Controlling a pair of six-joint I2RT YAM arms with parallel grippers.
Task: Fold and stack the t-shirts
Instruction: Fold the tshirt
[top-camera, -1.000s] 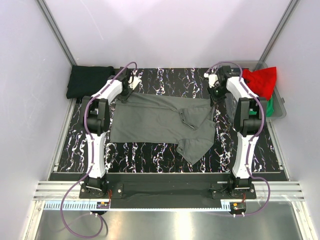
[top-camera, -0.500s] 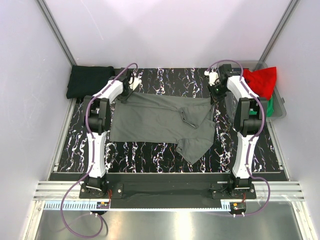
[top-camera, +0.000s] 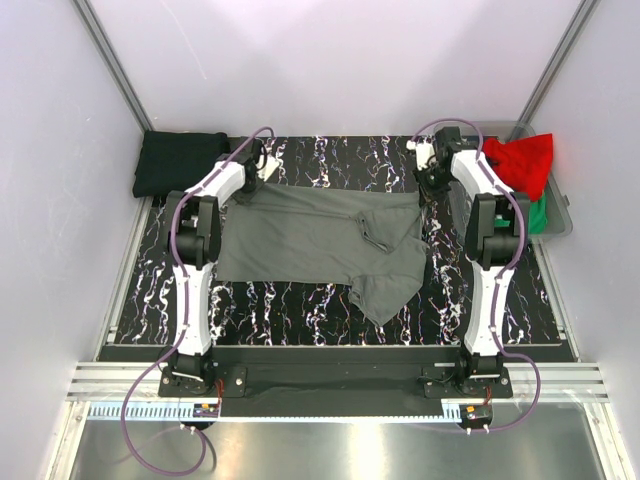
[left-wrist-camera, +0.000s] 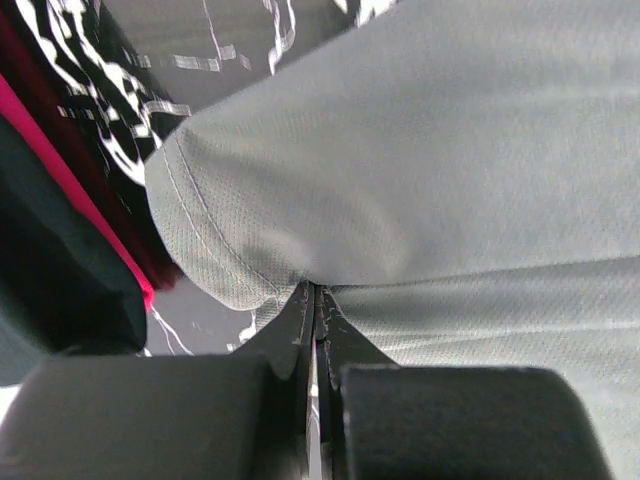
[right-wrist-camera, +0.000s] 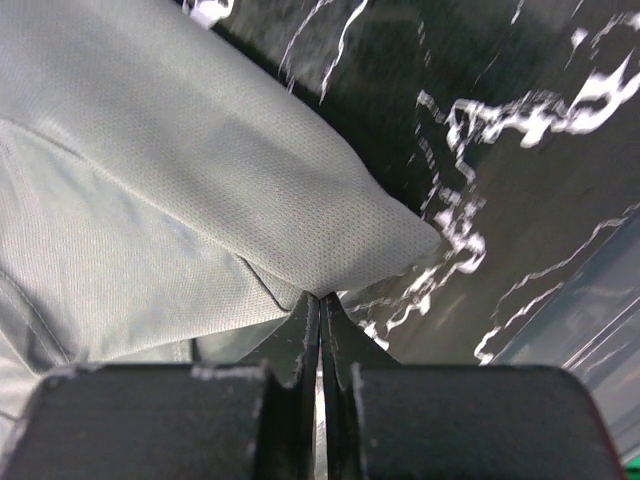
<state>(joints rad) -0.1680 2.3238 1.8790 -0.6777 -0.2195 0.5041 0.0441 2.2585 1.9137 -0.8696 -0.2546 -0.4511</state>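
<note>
Grey tee (top-camera: 320, 235) spread mid worktop (top-camera: 280, 310). L fingers (left-wrist-camera: 292, 345) pinched closed on its far-left corner, R fingers (right-wrist-camera: 303, 340) likewise on far-right corner. Best approach, imo: lift both evenly, hem taut, carry far edge to near edge w/o bunching.

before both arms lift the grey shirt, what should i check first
1. Left jaws closed on the grey t-shirt near its far-left corner: ok.
2. Right jaws closed on the cloth near its far-right corner: ok.
3. Shirt lying flat: not ok, rumpled around the collar and the near sleeve.
4. Black t-shirt apart from the grey one: ok.
5. Red t-shirt on the bin, apart from the grey one: ok.
6. Enough cloth in each pinch to survive a lift: cannot tell.
</note>
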